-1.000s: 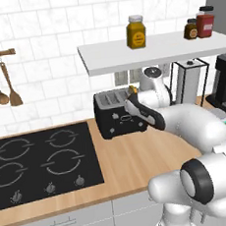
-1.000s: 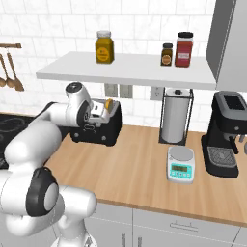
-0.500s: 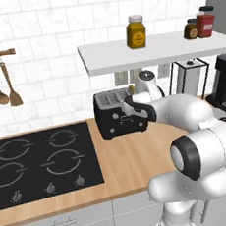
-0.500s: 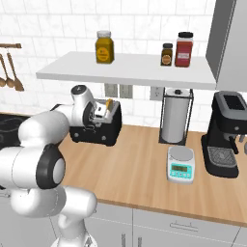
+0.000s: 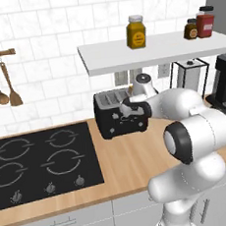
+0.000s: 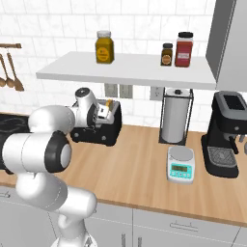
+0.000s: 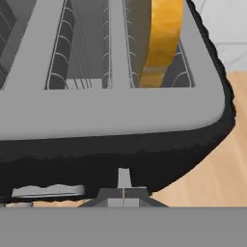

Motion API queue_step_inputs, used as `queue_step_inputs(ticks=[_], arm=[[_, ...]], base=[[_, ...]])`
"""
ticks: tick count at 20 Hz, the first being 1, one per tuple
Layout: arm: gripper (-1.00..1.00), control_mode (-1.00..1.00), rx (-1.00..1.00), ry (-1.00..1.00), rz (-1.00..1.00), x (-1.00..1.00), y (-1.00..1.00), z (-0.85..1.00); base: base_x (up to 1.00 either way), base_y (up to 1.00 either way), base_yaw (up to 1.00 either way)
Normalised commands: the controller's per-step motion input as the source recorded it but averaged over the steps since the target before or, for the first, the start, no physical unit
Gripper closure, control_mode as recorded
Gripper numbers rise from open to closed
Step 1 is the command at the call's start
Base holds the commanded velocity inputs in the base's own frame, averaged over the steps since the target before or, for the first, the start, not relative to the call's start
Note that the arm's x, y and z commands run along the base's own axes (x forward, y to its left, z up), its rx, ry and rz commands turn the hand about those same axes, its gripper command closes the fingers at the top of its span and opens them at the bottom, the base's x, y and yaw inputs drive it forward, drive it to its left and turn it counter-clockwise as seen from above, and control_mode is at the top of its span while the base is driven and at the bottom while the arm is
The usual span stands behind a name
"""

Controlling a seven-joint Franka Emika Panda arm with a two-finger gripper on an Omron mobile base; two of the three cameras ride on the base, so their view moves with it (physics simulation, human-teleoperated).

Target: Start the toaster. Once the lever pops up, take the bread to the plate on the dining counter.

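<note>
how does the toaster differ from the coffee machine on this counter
The toaster is low and boxy; the coffee machine stands taller and narrower. The toaster sits near the hob under the shelf's left part; the coffee machine stands at the counter's far right. The toaster holds bread in one slot; the coffee machine's tray looks bare. Both are black.

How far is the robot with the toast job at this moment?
Done: nothing that shows. In hand: the shut pincer is at the front of the toaster, going for the lever. The bread stands in a slot. Left: start it, wait, carry the bread to the plate.
</note>
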Motion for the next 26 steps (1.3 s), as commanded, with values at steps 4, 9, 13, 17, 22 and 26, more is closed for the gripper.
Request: queue_step_inputs(ticks=[4, 9, 13, 17, 22, 26], arm=[[1.0, -1.0, 0.0, -0.01, 0.0, 0.0, 0.0, -0.18], [1.0, -1.0, 0.0, 0.0, 0.0, 0.0, 0.0, -0.29], [1.0, -1.0, 0.0, 0.0, -0.02, 0.0, 0.0, -0.38], [1.0, -1.0, 0.0, 0.0, -0.02, 0.0, 0.0, -0.46], [1.0, -1.0, 0.0, 0.0, -0.02, 0.0, 0.0, -0.51], [1.0, -1.0, 0.0, -0.06, -0.03, -0.27, -0.09, -0.18]], base=[[0.0, 0.0, 0.0], [0.0, 0.0, 0.0], [0.0, 0.0, 0.0], [0.0, 0.0, 0.0], [0.0, 0.0, 0.0], [0.0, 0.0, 0.0]])
